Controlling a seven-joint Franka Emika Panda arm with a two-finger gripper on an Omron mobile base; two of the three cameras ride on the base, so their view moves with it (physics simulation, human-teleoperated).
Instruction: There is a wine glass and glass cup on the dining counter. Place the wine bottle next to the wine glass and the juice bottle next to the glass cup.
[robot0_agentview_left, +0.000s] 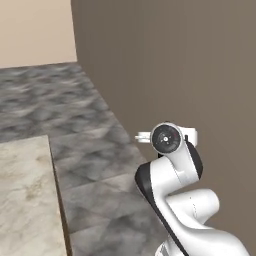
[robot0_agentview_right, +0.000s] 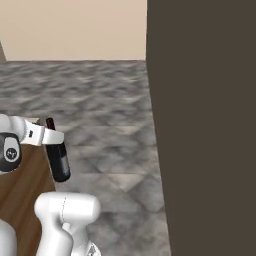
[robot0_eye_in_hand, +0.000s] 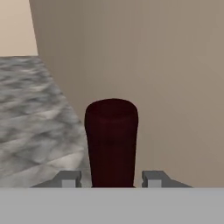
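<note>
My gripper (robot0_agentview_right: 52, 136) is shut on the wine bottle (robot0_agentview_right: 58, 159), a slim near-black bottle with a dark-red neck. It hangs slightly tilted in the air above the floor. In the hand view the dark-red neck (robot0_eye_in_hand: 111, 140) stands between my two fingertips (robot0_eye_in_hand: 70, 178), with the gripper (robot0_eye_in_hand: 111, 178) closed around it. A corner of the dining counter (robot0_agentview_left: 25, 200), with a pale marbled top, lies at the lower left of the left base view, to the left of my arm. The wine glass, the glass cup and the juice bottle are out of view.
A tall dark brown wall (robot0_agentview_right: 205, 125) rises close on the right. Grey marbled floor (robot0_agentview_left: 75, 115) stretches ahead to a beige wall (robot0_agentview_left: 35, 30). The counter's brown wooden side (robot0_agentview_right: 25, 190) is by my arm's base.
</note>
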